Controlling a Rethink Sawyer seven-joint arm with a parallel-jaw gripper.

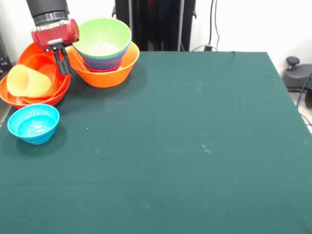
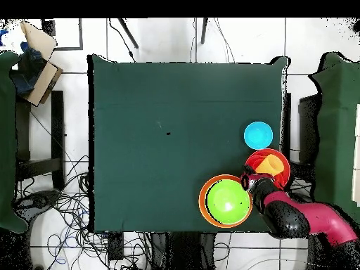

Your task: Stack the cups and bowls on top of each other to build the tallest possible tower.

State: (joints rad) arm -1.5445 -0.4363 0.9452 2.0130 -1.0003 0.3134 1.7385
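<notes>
The tower stands at the far left in the front view: a large light-orange bowl holds nested blue and magenta bowls with a lime green bowl on top. In the overhead view the green bowl sits inside the orange rim. Left of the tower, nested red-orange bowls hold the pale-yellow cup, which lies on its side. A small cyan bowl stands alone in front of them. My gripper hangs between the tower and the red-orange bowls, shut and empty.
The dark green tablecloth covers the table. All the bowls crowd one corner, near the table's edge. The robot's pedestal stands behind the table. A cardboard box and cables lie off the table.
</notes>
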